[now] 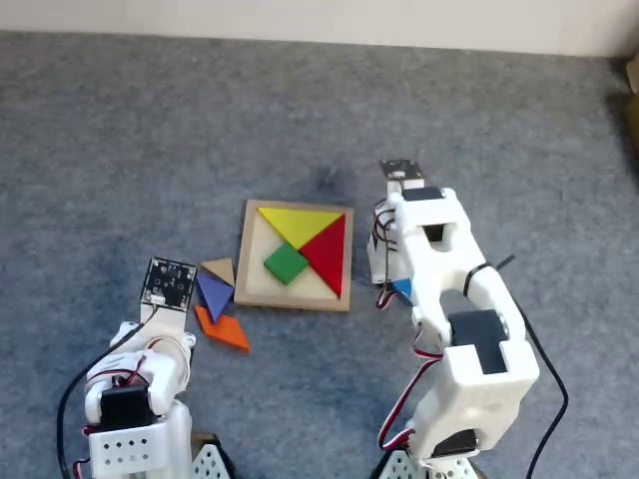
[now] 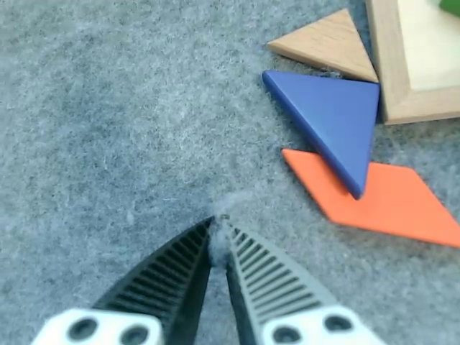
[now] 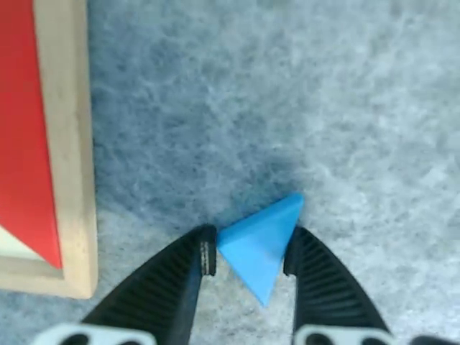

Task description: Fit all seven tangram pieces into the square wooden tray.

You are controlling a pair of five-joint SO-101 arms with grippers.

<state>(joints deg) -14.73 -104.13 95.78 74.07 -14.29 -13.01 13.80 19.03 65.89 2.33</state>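
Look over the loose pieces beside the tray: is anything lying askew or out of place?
Yes: the dark blue triangle has one corner resting on top of the orange parallelogram beside the wooden tray, rather than lying apart.

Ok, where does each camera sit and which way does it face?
High view: fixed overhead, looking down; left arm and right arm flank the wooden tray.
Left wrist view: wrist-mounted, facing down past the shut left gripper at the dark blue triangle.
Right wrist view: wrist-mounted, facing down past the right gripper clasping the light blue triangle.
Shared: all show the tray.
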